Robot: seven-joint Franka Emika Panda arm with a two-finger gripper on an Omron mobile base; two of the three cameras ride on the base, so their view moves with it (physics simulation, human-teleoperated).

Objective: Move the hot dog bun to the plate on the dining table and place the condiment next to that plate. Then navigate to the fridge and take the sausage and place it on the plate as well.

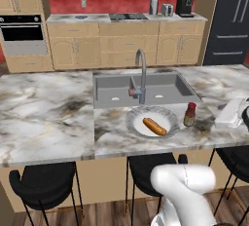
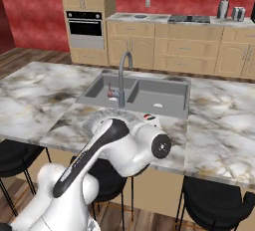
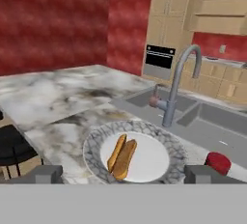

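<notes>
Bun (image 1: 154, 126) lies on the white centre of the plate (image 1: 134, 114), which sits on the dining table (image 1: 44, 113) just in front of the sink (image 1: 168, 89) and tap (image 1: 141, 76). Condiment (image 1: 189, 114) stands upright on the marble just beside the plate's rim, on the side toward the fridge (image 1: 231, 20); from the hand view its dark-red top (image 3: 218, 162) shows next to the plate (image 3: 96, 143), with the bun (image 3: 122, 156) lying split along its length. So the first two parts of the task look done: bun plated, bottle set alongside. What is left, as I judge it, is the drive to the fridge, taking the sausage and bringing it back to the plate; no sausage is on the plate yet, and the fridge doors look closed. Gripper (image 3: 123, 174) hangs off to the fridge side of the plate with its jaws spread wide and nothing between them. Table's top is white-grey veined marble, with black stools (image 1: 41, 183) tucked under the near side. Beyond it run pale wood cabinets, an oven (image 1: 22, 34) and a red wall.
</notes>
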